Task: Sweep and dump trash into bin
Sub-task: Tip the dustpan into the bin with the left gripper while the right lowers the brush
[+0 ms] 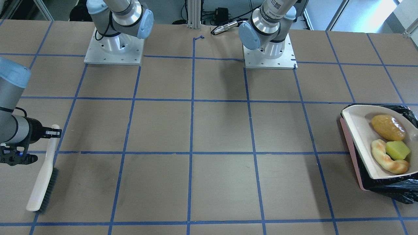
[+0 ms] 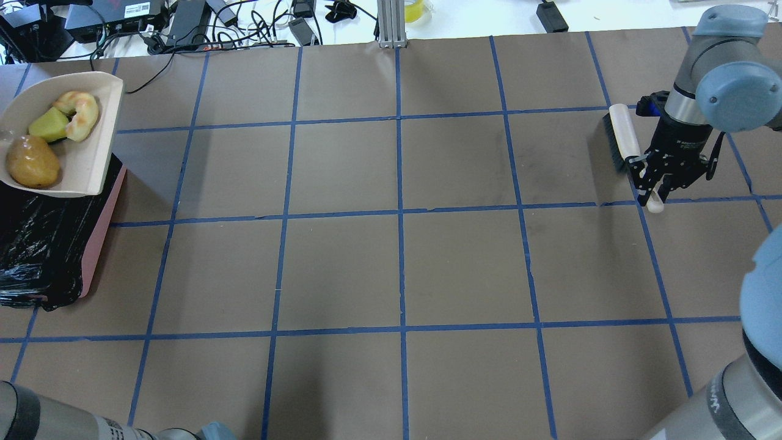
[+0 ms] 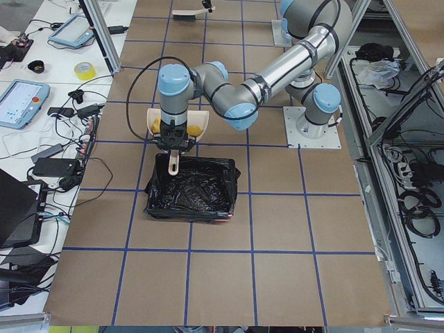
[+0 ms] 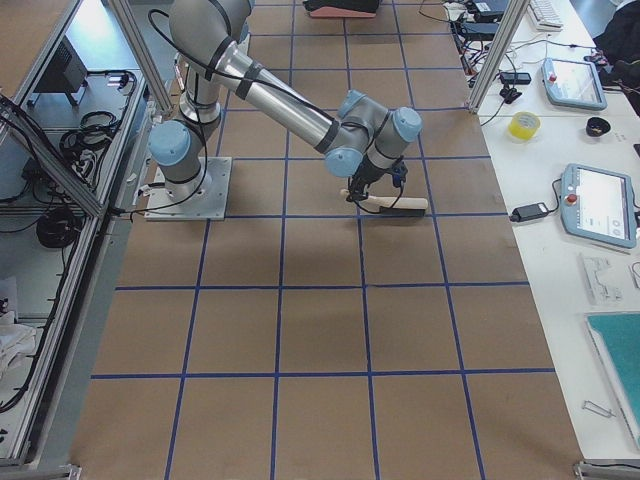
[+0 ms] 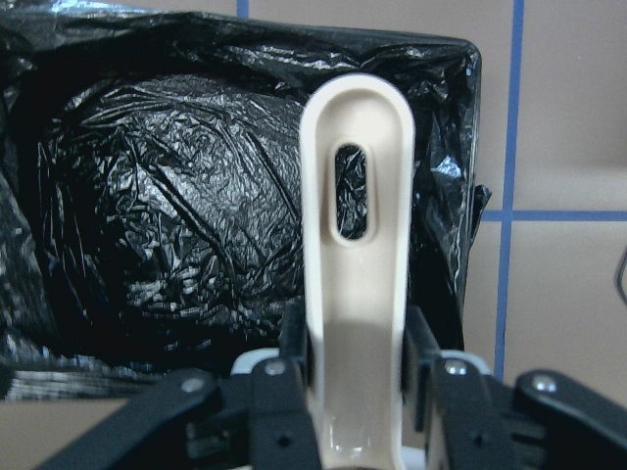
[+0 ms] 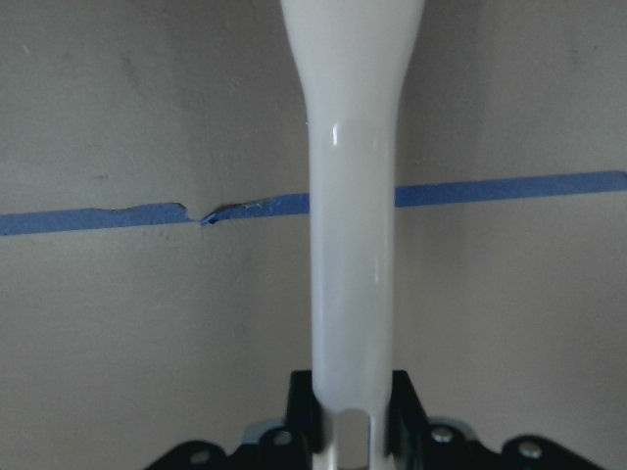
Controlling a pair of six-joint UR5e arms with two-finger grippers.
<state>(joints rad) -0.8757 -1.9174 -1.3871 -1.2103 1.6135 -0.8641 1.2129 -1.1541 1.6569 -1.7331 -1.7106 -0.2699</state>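
Observation:
The beige dustpan (image 2: 85,165) holds the golden-brown potato lump (image 2: 32,162), the tan croissant piece (image 2: 79,113) and the yellow-green wedge (image 2: 49,124). It hangs partly over the far end of the pink-sided bin (image 2: 104,226) with its black bag. My left gripper (image 5: 358,343) is shut on the dustpan handle (image 5: 358,245), above the bag (image 5: 147,196). My right gripper (image 2: 657,183) is shut on the white handle of the brush (image 2: 623,131), far across the table from the bin. The brush's dark bristles (image 1: 49,192) are close to the table.
The brown table (image 2: 397,269) has a grid of blue tape lines. The two arm bases (image 1: 114,49) stand at the robot's edge. Cables and power boxes (image 2: 183,24) lie beyond the far edge. The bin (image 3: 191,191) sits near the table's end on my left.

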